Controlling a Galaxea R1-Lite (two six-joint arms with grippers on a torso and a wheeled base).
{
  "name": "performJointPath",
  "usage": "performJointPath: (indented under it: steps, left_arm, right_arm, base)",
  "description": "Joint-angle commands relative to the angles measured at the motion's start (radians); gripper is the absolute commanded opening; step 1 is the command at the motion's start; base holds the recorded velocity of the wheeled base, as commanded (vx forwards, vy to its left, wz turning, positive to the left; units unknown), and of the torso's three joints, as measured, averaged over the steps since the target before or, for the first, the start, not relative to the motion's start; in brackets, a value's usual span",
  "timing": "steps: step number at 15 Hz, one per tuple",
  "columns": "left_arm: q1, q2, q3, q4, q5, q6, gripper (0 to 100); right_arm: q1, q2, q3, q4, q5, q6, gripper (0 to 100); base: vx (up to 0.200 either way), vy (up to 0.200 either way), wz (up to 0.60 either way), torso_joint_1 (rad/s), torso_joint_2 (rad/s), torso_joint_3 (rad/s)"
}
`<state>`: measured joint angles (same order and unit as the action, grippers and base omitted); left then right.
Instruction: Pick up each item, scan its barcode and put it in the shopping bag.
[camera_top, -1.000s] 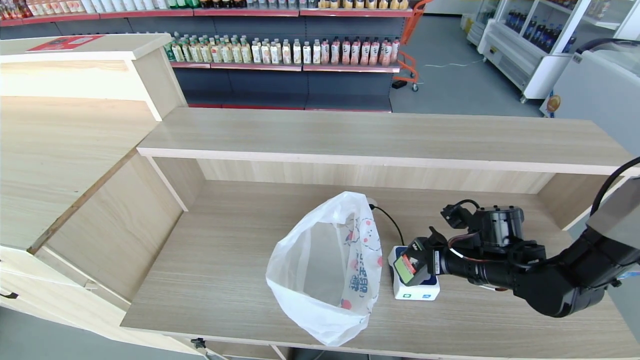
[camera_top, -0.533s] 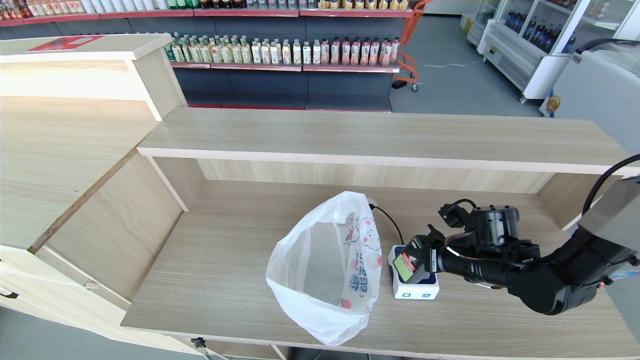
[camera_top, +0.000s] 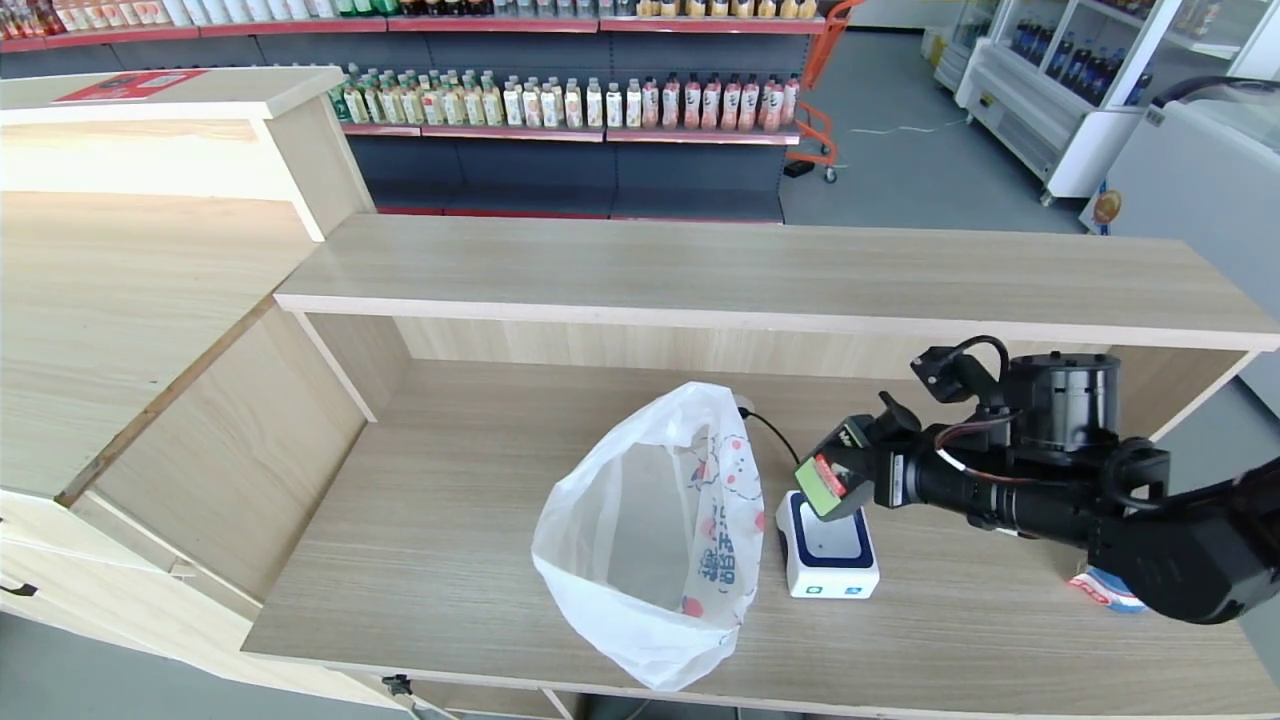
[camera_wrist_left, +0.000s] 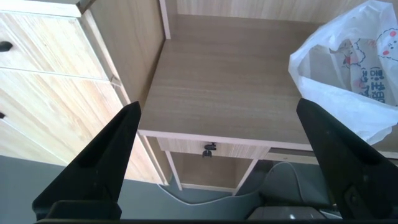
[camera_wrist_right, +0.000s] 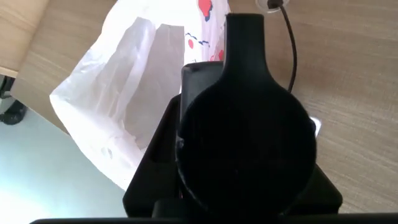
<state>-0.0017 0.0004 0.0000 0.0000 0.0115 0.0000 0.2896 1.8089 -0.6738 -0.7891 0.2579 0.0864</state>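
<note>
Item (camera_top: 822, 484) lifted off the scanner (camera_top: 830, 552), bag still to come

Right hand (camera_top: 836, 472) was pinching the small green-and-red item, holding it in the air right of centre in the head view, above the scanner and clear of it. A second before, that same item had hung low over the scanner's face and covered part of it. The arm had since risen and drawn a little toward the right edge of the frame, so most of the blue-rimmed window lay bare. By my reading the scan pass was over, or at least broken off, and the item had not yet started toward the shopping bag (camera_top: 640, 560).

The bag stood open-mouthed on the desk (camera_top: 450, 520), just beside the scanner on its left, and looked empty. The next move would call for a carry across the scanner to the bag's mouth. A red, white and blue packet (camera_top: 1098, 590) lay on the desk at lower right, partly under the arm, probably waiting its turn.

Left hand (camera_wrist_left: 217, 109) was spread wide and empty, near the desk's front edge
</note>
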Motion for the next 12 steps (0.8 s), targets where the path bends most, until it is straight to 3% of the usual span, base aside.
performJointPath:
  steps: [1,8,11,12]
  left_arm:
    - [0.0,0.0,0.0,0.0,0.001,0.0,100]
    - [0.0,0.0,0.0,0.0,0.001,0.0,100]
    - [0.0,0.0,0.0,0.0,0.001,0.002,100]
    - [0.0,0.0,0.0,0.0,0.001,0.002,100]
  right_arm:
    - [-0.006,-0.195,0.068,0.033,-0.002,-0.079,0]
    - [-0.026,-0.275,0.18,0.033,-0.072,-0.117,0]
    - [-0.029,-0.273,0.2,0.033,-0.069,-0.074,0]
    - [-0.027,-0.273,0.2,0.036,-0.069,-0.048,0]
  base:
    - [0.0,0.0,0.0,0.0,0.0,0.0]
    - [0.0,0.0,0.0,0.0,0.0,0.0]
    - [-0.2,0.0,0.0,0.01,0.0,0.004]
    - [0.0,0.0,0.0,0.0,0.0,0.0]
